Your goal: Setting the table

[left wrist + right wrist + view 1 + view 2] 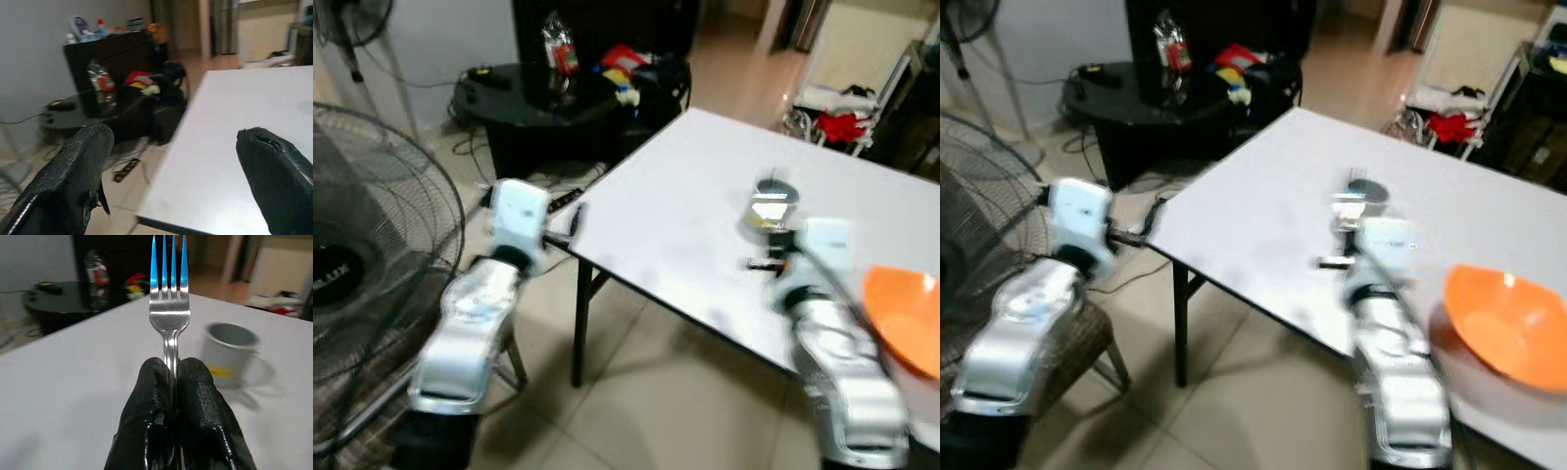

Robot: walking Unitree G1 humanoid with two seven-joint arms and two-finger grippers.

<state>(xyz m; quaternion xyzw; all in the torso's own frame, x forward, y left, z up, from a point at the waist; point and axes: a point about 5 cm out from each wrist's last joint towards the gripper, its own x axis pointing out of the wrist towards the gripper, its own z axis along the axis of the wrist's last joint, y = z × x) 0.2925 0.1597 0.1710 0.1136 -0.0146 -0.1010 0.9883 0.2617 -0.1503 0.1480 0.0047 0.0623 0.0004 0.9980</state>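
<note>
Fork (169, 308), pinched by its handle between the right gripper (172, 377), looks light, stiff and slippery; left gripper (171, 161) gapes empty.

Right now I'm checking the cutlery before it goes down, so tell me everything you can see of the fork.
The fork is shiny silver metal with four tines, tinted blue by reflected light at the tips. It stands upright, tines pointing away from the wrist, over the white table. The right gripper is shut on its narrow neck, one black finger pressing each side; the handle is hidden behind the fingers. It touches nothing else. A grey mug stands on the table beyond it.
</note>
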